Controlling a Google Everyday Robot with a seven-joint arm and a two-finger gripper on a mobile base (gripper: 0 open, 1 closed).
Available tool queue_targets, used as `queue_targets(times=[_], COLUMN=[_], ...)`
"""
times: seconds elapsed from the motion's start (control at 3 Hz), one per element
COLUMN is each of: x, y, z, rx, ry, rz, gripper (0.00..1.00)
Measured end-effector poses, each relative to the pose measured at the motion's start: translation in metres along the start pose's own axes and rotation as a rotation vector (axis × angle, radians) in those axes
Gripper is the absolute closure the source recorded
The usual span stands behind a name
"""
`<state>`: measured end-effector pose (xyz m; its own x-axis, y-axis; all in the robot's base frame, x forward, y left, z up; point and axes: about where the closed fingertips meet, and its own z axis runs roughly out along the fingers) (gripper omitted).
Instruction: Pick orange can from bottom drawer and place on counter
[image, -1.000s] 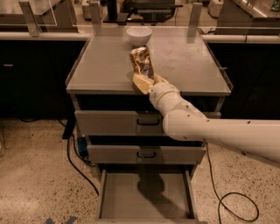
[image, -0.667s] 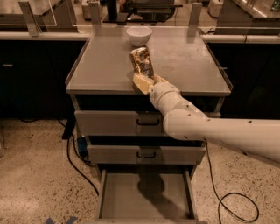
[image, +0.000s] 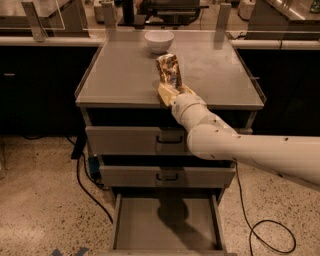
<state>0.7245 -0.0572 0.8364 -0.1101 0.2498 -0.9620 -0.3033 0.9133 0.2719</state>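
**Can up on the table, being released**

The orange can (image: 169, 70) stood on the table (image: 125, 75) near its front edge. The gripper (image: 172, 94) sat at its lower end, jaws opening. The can had shifted slightly, and letting go was already under way. The bottom drawer (image: 165, 230) hung open below. The can's dark markings could not be read.
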Motion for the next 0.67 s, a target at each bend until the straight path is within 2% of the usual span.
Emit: queue_targets(times=[0.33, 0.67], x=[0.0000, -0.0001], y=[0.0000, 0.0001], z=[0.0000, 0.0000], rx=[0.000, 0.000], ry=[0.000, 0.000], rz=[0.000, 0.000], gripper=[0.12, 0.00])
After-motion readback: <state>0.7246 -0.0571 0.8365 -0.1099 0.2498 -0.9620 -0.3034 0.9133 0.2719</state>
